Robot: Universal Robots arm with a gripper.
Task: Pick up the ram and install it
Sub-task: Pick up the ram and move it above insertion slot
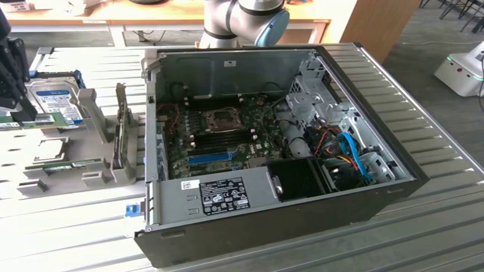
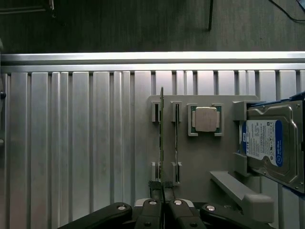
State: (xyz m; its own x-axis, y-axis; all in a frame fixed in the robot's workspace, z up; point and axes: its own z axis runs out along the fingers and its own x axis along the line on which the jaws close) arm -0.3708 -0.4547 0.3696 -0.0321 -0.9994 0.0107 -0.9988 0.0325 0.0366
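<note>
Gripper (image 2: 162,191) clasps the ram (image 2: 162,124) edge-on, with hard drive (image 2: 267,143) and processor (image 2: 206,119) nearby.

The thin green ram (image 2: 161,138) stands on edge, pinched by the tool (image 2: 162,192).

soft even light, glare along the table (image 2: 143,57) rim, case (image 1: 226,73) interior shadowed.
</note>
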